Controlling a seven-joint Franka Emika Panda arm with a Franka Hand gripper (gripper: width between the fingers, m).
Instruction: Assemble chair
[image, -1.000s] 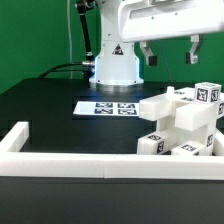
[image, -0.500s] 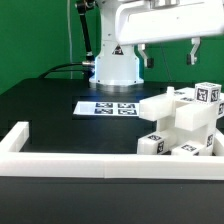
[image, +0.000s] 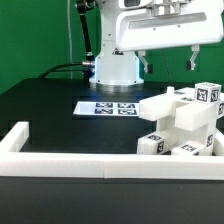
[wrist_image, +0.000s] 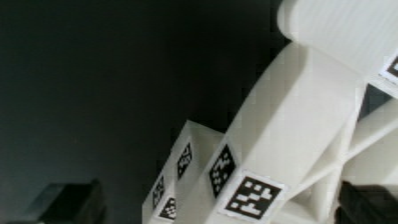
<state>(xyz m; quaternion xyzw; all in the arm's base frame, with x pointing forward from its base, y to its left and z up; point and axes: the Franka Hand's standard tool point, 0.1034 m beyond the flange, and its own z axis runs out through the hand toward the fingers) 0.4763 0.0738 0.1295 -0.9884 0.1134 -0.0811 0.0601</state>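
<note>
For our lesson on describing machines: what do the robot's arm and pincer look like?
The arm is glossy white with rounded casings, rising from a broad white base with a small black triangular mark. Black cables run along the table behind it. The pincer has a boxy white body and two short white fingers with dark pads.

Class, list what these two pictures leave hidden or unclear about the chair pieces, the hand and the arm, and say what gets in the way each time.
- Chair pieces, exterior view: the right side is cut off by the picture edge, and the white rail hides the bottom.
- Chair pieces, wrist view: blurred and cut off, so their joints cannot be told.
- Hand, exterior view: open; the arm above is cut off at the top.
- Marker board: its tags are too small to read.
</note>
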